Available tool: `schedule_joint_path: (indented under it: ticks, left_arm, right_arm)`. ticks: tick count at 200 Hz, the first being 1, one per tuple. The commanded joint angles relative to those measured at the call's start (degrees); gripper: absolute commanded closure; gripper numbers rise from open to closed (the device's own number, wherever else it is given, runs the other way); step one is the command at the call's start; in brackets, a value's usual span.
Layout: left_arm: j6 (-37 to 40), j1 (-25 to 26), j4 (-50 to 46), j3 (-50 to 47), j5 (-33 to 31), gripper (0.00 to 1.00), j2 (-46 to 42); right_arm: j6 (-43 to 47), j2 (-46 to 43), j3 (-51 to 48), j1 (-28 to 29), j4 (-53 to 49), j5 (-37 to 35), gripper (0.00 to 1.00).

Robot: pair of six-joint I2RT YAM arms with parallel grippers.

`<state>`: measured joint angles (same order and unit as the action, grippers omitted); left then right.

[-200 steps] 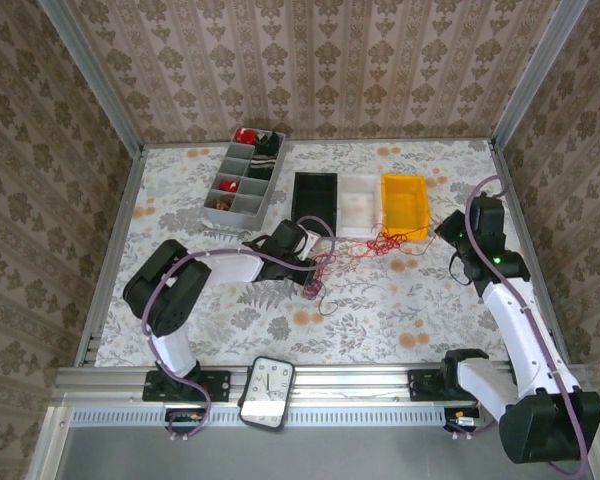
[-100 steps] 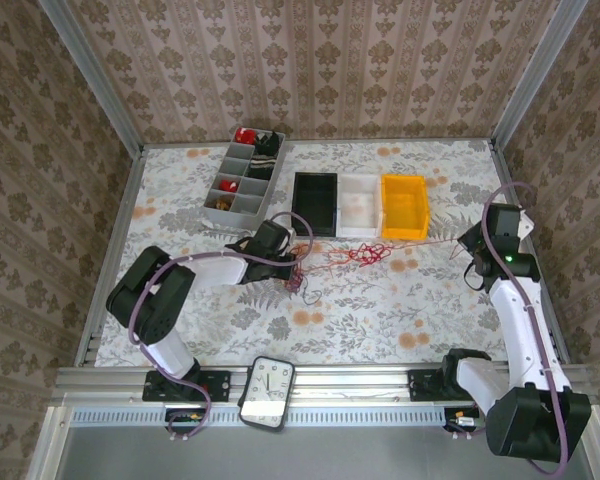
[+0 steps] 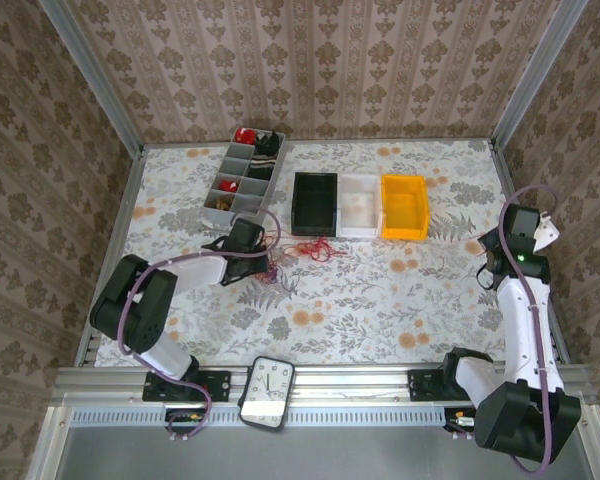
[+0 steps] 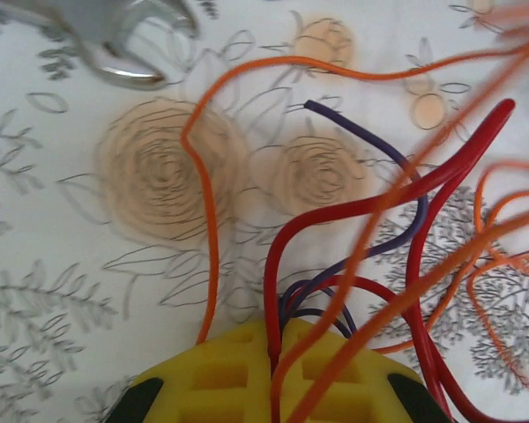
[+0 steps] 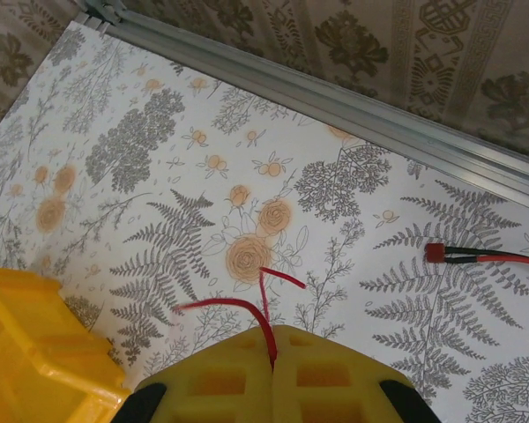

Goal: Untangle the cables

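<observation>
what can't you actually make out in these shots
- Left wrist view: how many cables the left fingers pinch, because the fingers cover the pinch.
- Right wrist view: the plug-tipped wire runs off the right edge, so its far end is unseen.
- Top external view: the red wire in the right fingers is too thin to trace to the tangle.
- Same view: the grey tray contents are too small.

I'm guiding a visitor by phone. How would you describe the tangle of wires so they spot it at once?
On the flowered table, find the row of three bins toward the far side. The tangle of wires lies in front of the black bin at the row's left end. It is thin red and orange loops, nothing like the boxy bins or the grey divided tray nearby.
</observation>
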<state>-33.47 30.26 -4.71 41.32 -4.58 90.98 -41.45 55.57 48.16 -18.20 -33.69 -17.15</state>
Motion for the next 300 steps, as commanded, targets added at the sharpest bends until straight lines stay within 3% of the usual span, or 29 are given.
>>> schedule_joint_path:
  ticks: [1, 30, 53, 86, 109, 166, 300]
  left_arm:
    - [0.05, -0.28, -7.92, -2.27, -3.59, 1.0, 1.76]
    - [11.45, 5.09, -2.32, 0.51, 0.8, 1.0, 2.02]
    - [20.44, 10.98, 2.36, 1.75, 7.82, 1.0, 1.39]
    - [21.39, 11.88, 8.02, 1.39, 18.2, 1.0, 1.57]
    - [19.88, 11.87, 11.97, 0.93, 21.72, 1.0, 2.04]
    - [20.69, 11.71, 9.17, 4.02, 18.5, 1.0, 2.06]
    - [20.5, 9.6, 7.18, 7.69, 17.5, 1.0, 4.35]
  right_arm:
    - [-2.25, 0.48, 0.89, -0.31, -0.8, 0.56, 1.0]
    - [3.37, 0.37, 1.93, 3.35, 2.66, 4.85, 1.0]
    - [8.69, -0.45, 4.43, 7.69, 6.71, 8.36, 1.0]
    - [12.18, -0.28, 9.19, 13.42, 9.7, 12.53, 1.0]
    - [13.51, 2.05, 13.74, 17.33, 11.8, 13.13, 1.0]
    - [14.1, 13.2, 23.47, 19.56, 17.67, 13.27, 1.0]
    - [13.29, 30.79, 24.16, 21.17, 24.03, 11.89, 1.0]
